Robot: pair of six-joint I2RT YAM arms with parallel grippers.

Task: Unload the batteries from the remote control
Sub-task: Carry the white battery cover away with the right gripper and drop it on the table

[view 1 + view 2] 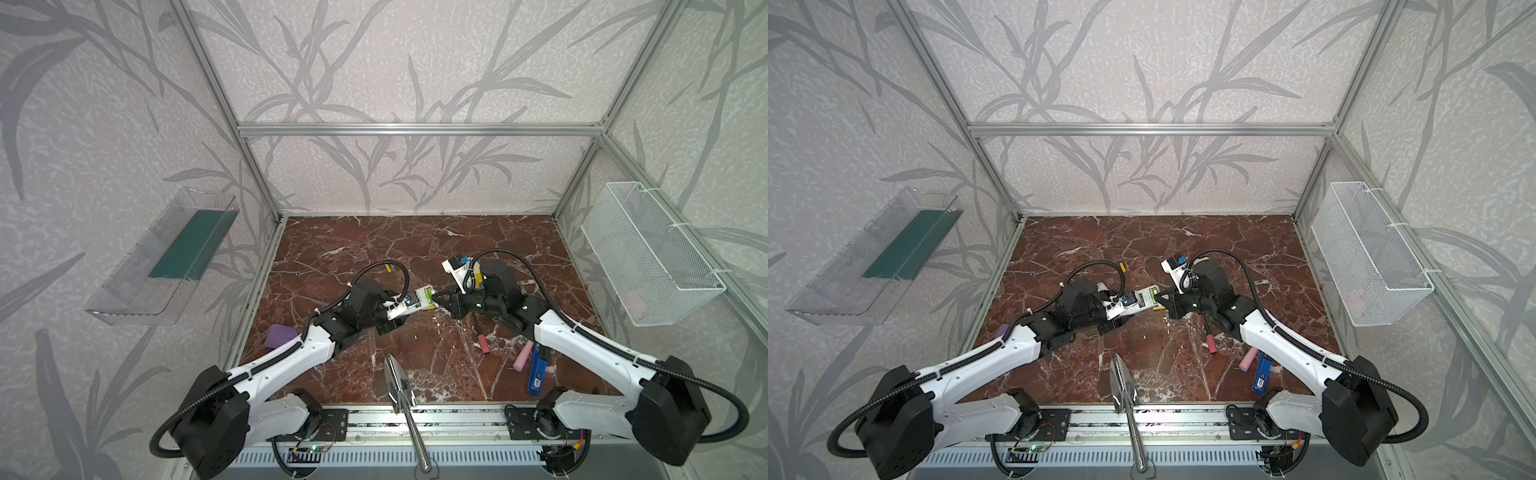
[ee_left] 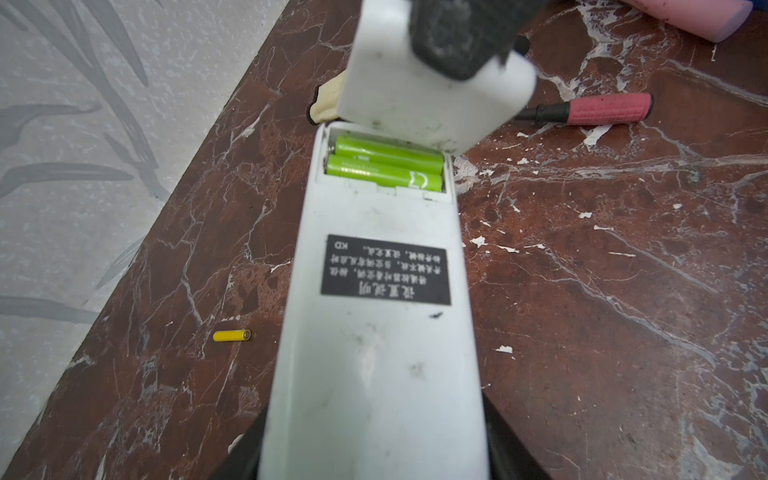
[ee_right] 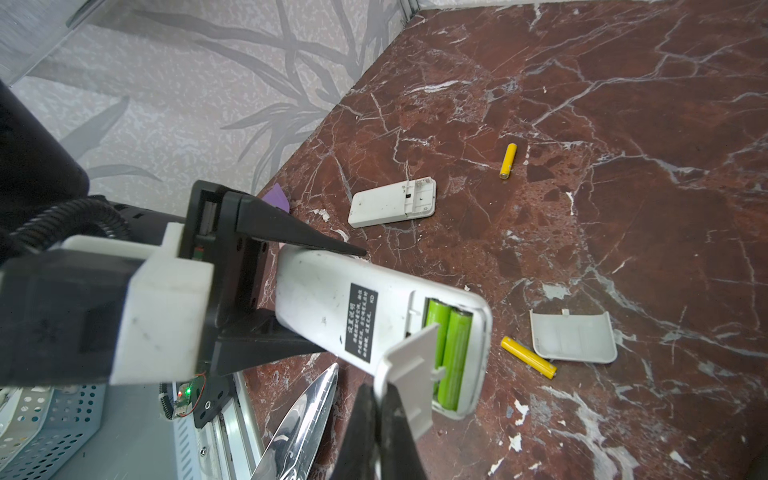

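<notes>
Green batteries (image 3: pixel 451 357) are just sitting in the open bay of the remote (image 2: pixel 374 353), bared since the right gripper (image 3: pixel 380 399) pinches the cover (image 3: pixel 409 374) up off it while the left gripper (image 3: pixel 328 299) clamps its body steady.

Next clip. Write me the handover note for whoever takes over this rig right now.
Left end effector: shut on the white remote, back side up.
Right end effector: shut on that remote's battery cover, lifted over the open compartment.
Done: the second remote lies on the table with its compartment empty. A loose cover lies beside one yellow battery, and the other yellow battery lies farther off.
Left: two green batteries sit in the held remote. Likely next: put the cover down and take them out.
</notes>
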